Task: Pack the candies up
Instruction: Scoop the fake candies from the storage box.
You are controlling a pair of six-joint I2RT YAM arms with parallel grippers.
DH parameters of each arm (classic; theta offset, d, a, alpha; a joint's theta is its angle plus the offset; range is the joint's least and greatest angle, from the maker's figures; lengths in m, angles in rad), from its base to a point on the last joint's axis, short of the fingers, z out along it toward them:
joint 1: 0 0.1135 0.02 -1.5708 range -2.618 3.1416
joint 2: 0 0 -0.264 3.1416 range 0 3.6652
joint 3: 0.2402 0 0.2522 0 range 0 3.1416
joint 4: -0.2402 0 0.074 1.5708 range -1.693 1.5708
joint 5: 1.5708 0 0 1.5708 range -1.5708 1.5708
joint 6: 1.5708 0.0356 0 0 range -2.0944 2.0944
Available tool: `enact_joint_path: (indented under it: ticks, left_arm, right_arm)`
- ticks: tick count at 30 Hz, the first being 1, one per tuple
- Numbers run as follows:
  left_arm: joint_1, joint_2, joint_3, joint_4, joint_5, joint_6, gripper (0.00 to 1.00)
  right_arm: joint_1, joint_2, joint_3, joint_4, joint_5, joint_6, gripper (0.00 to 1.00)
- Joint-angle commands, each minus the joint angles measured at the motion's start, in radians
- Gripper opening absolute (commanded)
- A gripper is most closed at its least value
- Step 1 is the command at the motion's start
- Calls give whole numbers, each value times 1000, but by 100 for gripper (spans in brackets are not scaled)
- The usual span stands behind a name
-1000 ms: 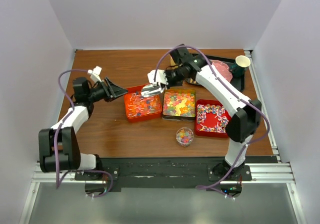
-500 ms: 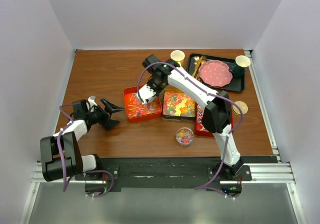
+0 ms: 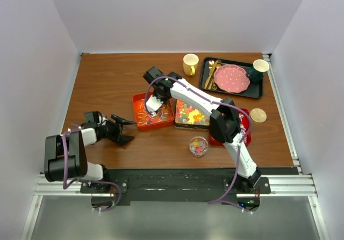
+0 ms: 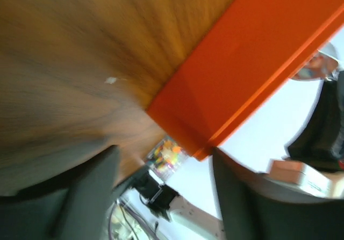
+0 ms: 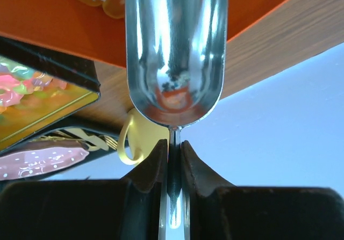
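The candies lie in three trays: orange-red ones in an orange tray (image 3: 145, 116), glossy gummies (image 3: 192, 114) in the middle tray, and wrapped ones in a red tray (image 3: 243, 123) mostly hidden by my right arm. My right gripper (image 3: 157, 92) is shut on the handle of a metal scoop (image 3: 152, 104), whose bowl is down in the orange tray. In the right wrist view the scoop (image 5: 174, 52) looks empty, over the orange tray (image 5: 54, 30). My left gripper (image 3: 122, 129) is open and empty, low on the table just left of the orange tray (image 4: 242, 68).
A small clear cup of mixed candies (image 3: 198, 145) stands in front of the trays and also shows in the left wrist view (image 4: 167, 153). A yellow mug (image 3: 190, 64), a black tray (image 3: 206, 82) with a pink dotted plate (image 3: 232, 78), a green cup (image 3: 259, 67) and a round lid (image 3: 258, 115) are at the back right.
My right arm swung the scoop left from between the trays and lowered it into the orange tray. My left gripper dropped toward the near side, down to the table.
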Motion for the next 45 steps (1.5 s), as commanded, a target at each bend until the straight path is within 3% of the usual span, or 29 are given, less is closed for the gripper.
enact_joint_path:
  ticks: [1, 3, 6, 13, 21, 30, 33, 35, 41, 45]
  left_arm:
    - [-48, 73, -20, -2, -30, -31, 62]
    - [-73, 119, -19, 10, -37, -43, 44]
    - [-108, 185, -6, 104, -31, -75, 33]
    - [-170, 278, 29, 219, -4, -150, 20]
    - [-171, 278, 21, 221, -1, -152, 12]
    - [-159, 219, 37, 179, -9, -112, 14]
    - [-133, 195, 54, 123, -11, -62, 16]
    - [-113, 187, 107, -10, -11, 24, 17]
    - [-73, 170, 267, -299, 14, 246, 45]
    - [-38, 146, 372, -433, -41, 389, 51]
  right_arm:
    - [48, -48, -91, -14, 37, -39, 0]
    - [68, -56, -128, -17, 35, -22, 0]
    - [94, -56, -148, -21, 38, 5, 0]
    - [143, -7, -102, -72, 22, 96, 0]
    - [151, 162, 156, -267, -182, 398, 0]
    - [47, 120, 23, -258, -418, 524, 0]
    - [5, 102, 30, -262, -504, 553, 0]
    - [-23, 73, 15, -244, -550, 574, 0]
    - [-62, 5, -82, -173, -537, 611, 0]
    - [-93, -13, -96, -155, -515, 628, 0]
